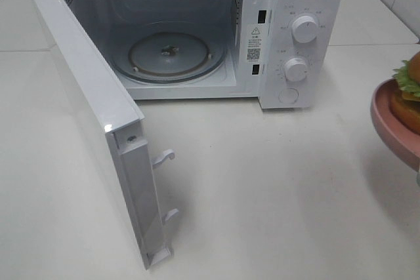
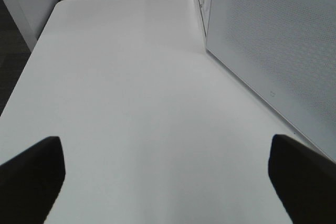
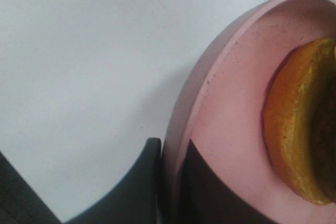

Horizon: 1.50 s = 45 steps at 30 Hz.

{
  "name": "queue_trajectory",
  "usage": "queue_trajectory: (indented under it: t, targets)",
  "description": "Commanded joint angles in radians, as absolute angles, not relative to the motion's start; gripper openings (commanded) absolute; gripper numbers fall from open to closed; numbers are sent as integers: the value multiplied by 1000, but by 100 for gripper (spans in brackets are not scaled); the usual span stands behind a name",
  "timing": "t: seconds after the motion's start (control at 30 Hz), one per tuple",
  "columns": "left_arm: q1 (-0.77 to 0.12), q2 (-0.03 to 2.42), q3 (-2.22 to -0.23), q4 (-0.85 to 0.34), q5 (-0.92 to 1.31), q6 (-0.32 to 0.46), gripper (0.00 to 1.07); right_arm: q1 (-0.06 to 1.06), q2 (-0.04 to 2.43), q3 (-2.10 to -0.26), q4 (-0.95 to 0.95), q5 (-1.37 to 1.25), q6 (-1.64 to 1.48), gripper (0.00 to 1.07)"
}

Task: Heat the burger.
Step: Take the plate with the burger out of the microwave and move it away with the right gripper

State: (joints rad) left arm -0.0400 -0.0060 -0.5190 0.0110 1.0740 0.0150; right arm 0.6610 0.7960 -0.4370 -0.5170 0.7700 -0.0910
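Note:
The burger (image 1: 408, 90), with brown bun and green lettuce, sits on a pink plate (image 1: 387, 121) held in the air at the right edge of the exterior high view. In the right wrist view my right gripper (image 3: 167, 182) is shut on the rim of the pink plate (image 3: 231, 103), one finger above and one below, with the burger (image 3: 299, 124) beside it. The white microwave (image 1: 308, 4) stands at the back with its door (image 1: 85, 96) swung wide open and the glass turntable (image 1: 172, 54) bare. My left gripper (image 2: 165, 177) is open and empty over the table, outside the door.
The microwave's two knobs (image 1: 305, 29) and a round button are on its right panel. The open door juts toward the front left of the white table (image 1: 275, 201). Door latches (image 1: 164, 157) stick out from its edge.

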Motion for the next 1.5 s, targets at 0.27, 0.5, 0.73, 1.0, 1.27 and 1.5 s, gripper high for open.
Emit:
queue_trajectory:
  t: [0.27, 0.5, 0.73, 1.0, 1.27, 1.5]
  targets:
    - [-36, -8, -519, 12, 1071, 14, 98, 657, 782, -444, -659, 851, 185, 0]
    - [-36, -8, -519, 12, 1071, 14, 98, 657, 783, -444, -660, 861, 269, 0]
    - [-36, -8, -519, 12, 1071, 14, 98, 657, 796, -444, -739, 872, 401, 0]
    - [-36, -8, -519, 12, 1071, 14, 98, 657, 901, -476, -777, 880, 546, 0]
    - [-36, -8, -519, 12, 1071, 14, 98, 657, 1097, -541, -828, 922, 767, 0]
    - [-36, -8, -519, 12, 1071, 14, 98, 655, 1261, -561, -846, 931, 856, 0]
